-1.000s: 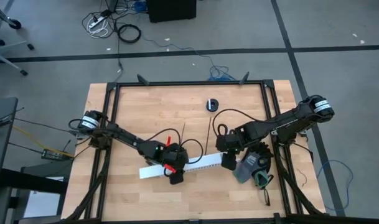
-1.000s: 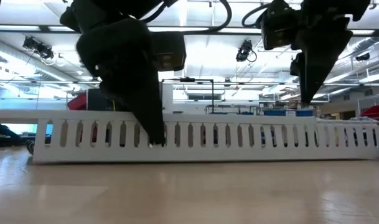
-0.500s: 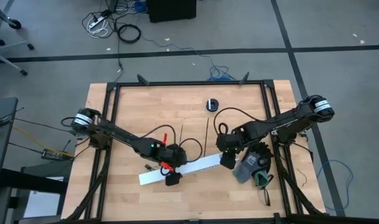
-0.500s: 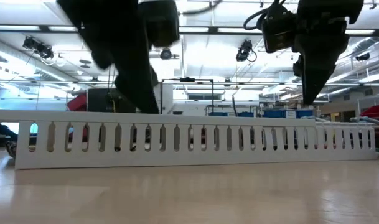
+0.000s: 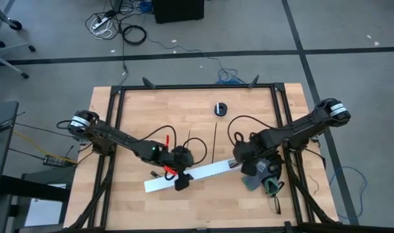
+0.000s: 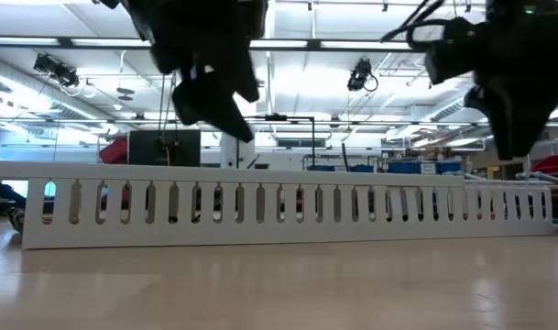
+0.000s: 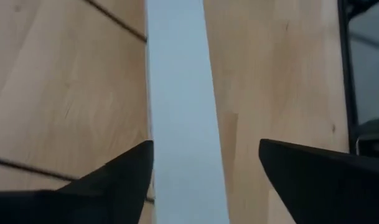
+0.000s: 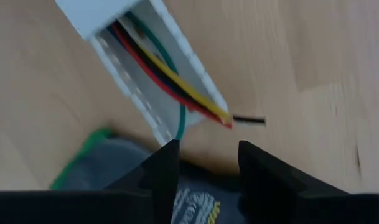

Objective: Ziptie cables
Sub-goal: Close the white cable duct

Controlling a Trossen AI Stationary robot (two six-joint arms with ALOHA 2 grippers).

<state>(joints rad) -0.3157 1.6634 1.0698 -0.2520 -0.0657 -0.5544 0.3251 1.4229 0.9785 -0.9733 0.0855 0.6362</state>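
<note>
At the channel's (image 5: pixel 193 175) right end the cables (image 8: pixel 167 74) lie inside it along its length, tips poking out just ahead of the nearer, part-open, empty right gripper (image 8: pixel 205 158), while the open left gripper (image 7: pixel 205 165) straddles the channel's other half.
</note>
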